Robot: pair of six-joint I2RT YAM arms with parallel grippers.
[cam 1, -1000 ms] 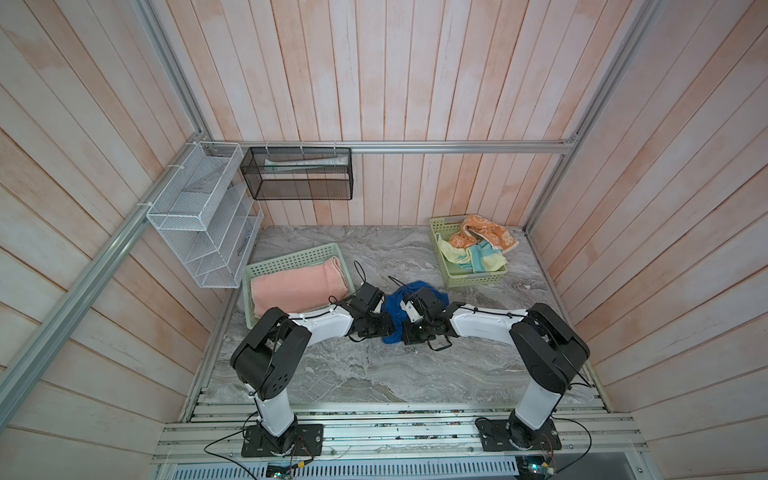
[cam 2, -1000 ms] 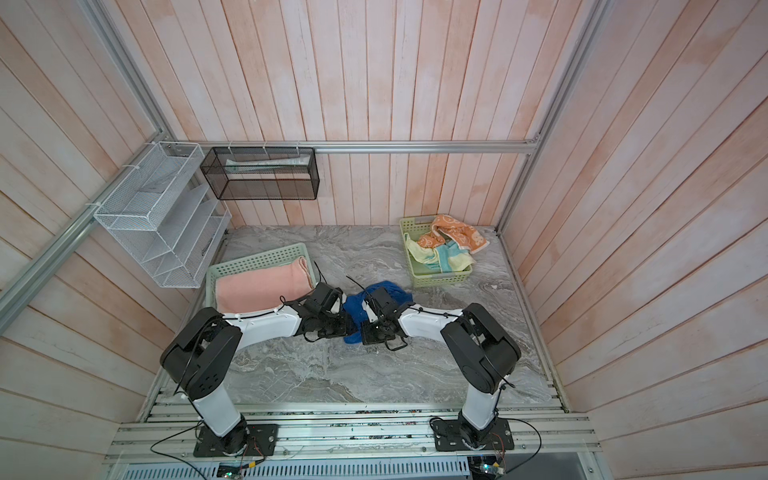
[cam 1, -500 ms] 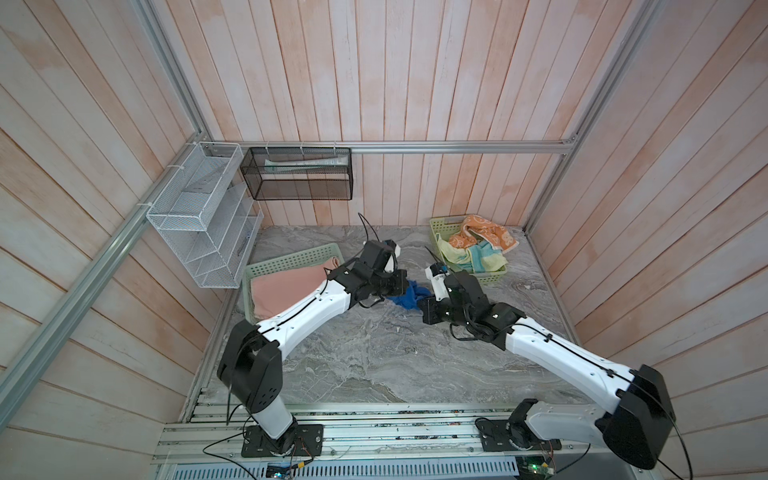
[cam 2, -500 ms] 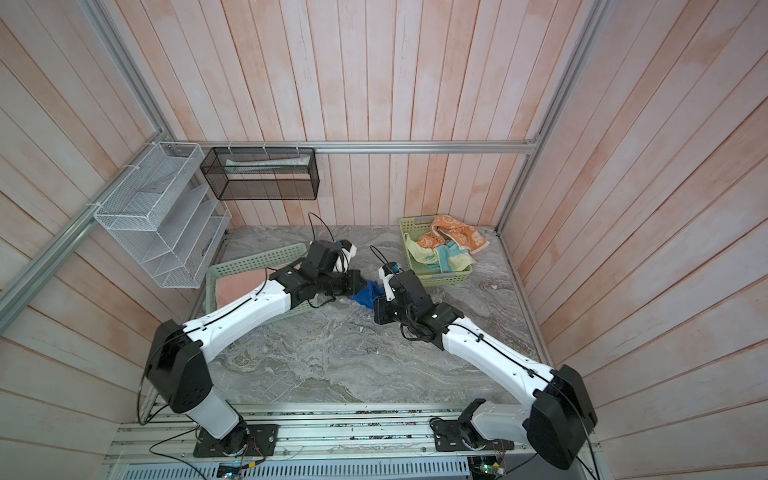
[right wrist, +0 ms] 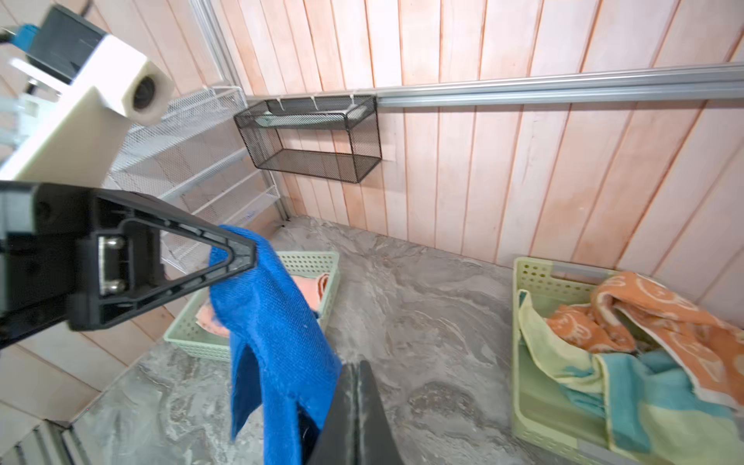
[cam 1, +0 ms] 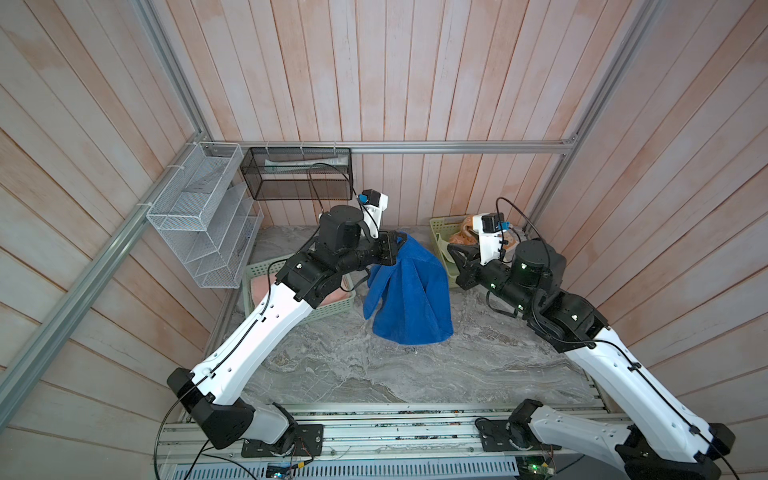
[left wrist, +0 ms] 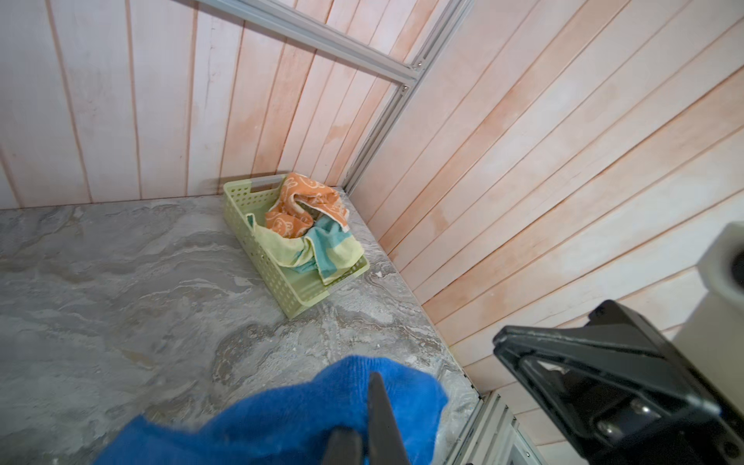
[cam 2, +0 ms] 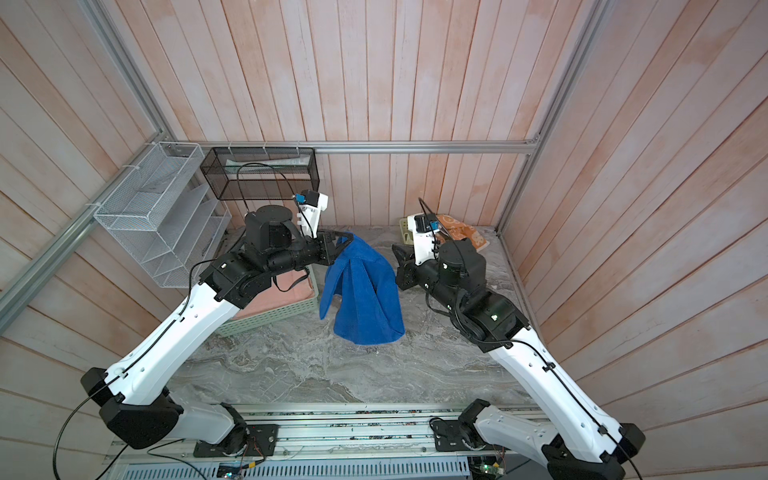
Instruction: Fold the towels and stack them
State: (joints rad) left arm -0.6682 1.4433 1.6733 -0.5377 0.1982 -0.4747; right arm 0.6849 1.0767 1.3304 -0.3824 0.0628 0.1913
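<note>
The blue towel [cam 1: 409,299] hangs like a tent over the marble table, its lower hem down near the tabletop. My left gripper [cam 1: 401,243] is shut on its top corner, the cloth bunched round the fingers [left wrist: 378,402]. My right gripper [right wrist: 356,366] is shut and empty, just to the right of the towel. A pink towel [cam 2: 286,297] lies in the left green basket [cam 2: 270,322]. The orange towel [left wrist: 306,197] and the pale yellow towel [left wrist: 282,247] lie crumpled in the right green basket [left wrist: 257,241].
A white wire rack [cam 1: 199,220] is fixed to the left wall and a black mesh basket [cam 1: 297,174] to the back wall. Wooden walls close in three sides. The left arm's forearm hangs over the left basket.
Both arms have risen from the tabletop and drawn apart, the left lifting the blue towel from a heap into a hanging sheet. The left gripper closed on it during this time.
</note>
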